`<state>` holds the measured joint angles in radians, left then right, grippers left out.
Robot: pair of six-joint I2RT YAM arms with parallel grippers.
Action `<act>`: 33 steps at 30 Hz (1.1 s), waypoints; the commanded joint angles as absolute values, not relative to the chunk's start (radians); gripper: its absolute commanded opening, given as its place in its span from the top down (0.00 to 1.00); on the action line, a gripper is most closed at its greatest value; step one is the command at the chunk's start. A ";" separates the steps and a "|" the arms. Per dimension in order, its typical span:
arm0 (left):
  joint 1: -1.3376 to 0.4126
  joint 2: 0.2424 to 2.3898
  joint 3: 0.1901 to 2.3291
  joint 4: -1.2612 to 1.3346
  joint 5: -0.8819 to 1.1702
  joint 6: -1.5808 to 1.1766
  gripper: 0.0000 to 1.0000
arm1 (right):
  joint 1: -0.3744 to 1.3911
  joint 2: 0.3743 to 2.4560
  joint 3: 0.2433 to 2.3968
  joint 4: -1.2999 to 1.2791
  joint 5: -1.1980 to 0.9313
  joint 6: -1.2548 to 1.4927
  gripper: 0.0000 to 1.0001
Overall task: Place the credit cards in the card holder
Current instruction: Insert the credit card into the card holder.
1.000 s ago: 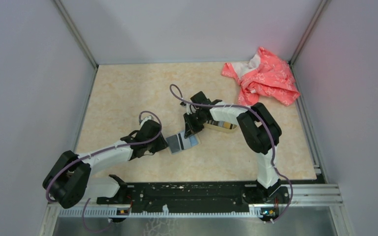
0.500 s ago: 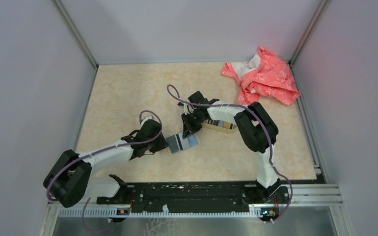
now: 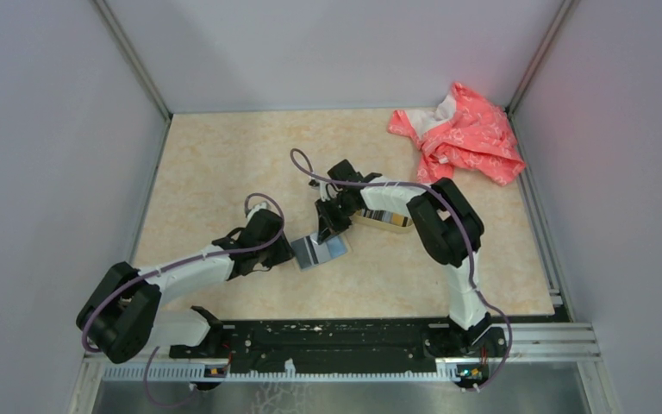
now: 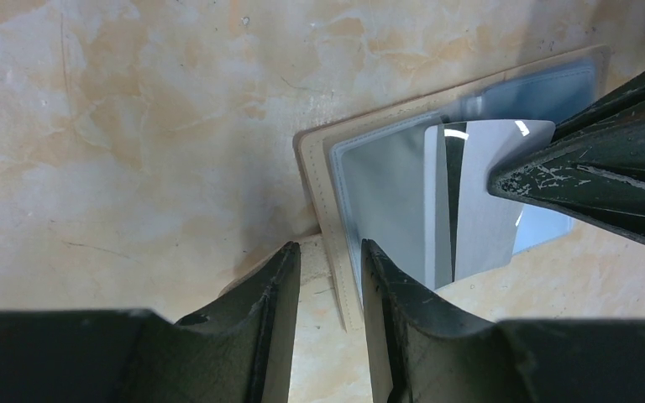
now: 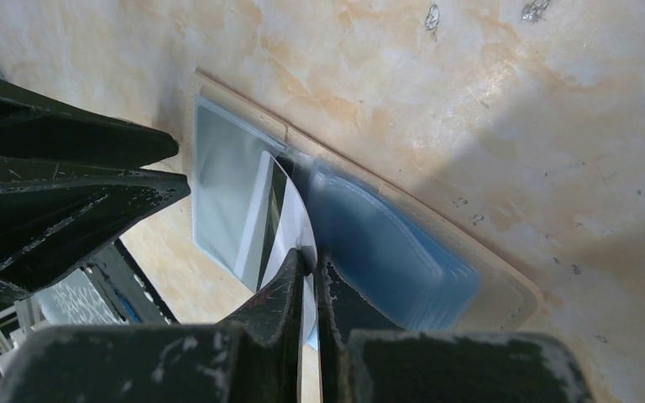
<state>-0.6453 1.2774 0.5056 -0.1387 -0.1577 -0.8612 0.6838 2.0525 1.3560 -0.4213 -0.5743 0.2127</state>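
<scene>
The card holder (image 3: pixel 321 250) lies open on the table, with a beige rim (image 4: pixel 319 176) and clear and blue sleeves (image 5: pixel 386 243). My right gripper (image 5: pixel 311 264) is shut on a white credit card (image 5: pixel 290 227) with a dark stripe. The card stands tilted, its far end at the mouth of a clear sleeve (image 4: pixel 386 193). My left gripper (image 4: pixel 327 252) is partly open, straddling the holder's near-left edge. One of its fingertips (image 4: pixel 378 260) rests on the sleeve. From above, the right gripper (image 3: pixel 326 226) is over the holder and the left gripper (image 3: pixel 284 248) is at the holder's left side.
An oval tan dish (image 3: pixel 385 222) holding more cards sits just right of the right gripper. A crumpled pink cloth (image 3: pixel 461 134) lies in the far right corner. Walls enclose the table on three sides.
My right gripper has edged slightly left with the card. The left arm and the card holder have stayed put.
</scene>
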 commanded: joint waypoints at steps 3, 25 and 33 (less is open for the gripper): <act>-0.640 1.334 0.483 -0.151 -0.201 -0.848 0.60 | 0.719 2.119 1.384 -0.494 -0.584 0.173 0.92; -0.640 1.336 0.479 -0.124 -0.177 -0.848 0.60 | 0.770 2.072 1.447 -0.544 -0.528 0.075 0.61; -0.639 1.256 0.481 -0.175 -0.202 -0.811 0.59 | 0.787 2.075 1.452 -0.536 -0.528 0.088 0.60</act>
<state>-0.6445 1.2770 0.5060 -0.1280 -0.1566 -0.8555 0.7521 2.0747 1.4494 -0.5217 -0.5426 0.0994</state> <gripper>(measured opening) 0.398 0.402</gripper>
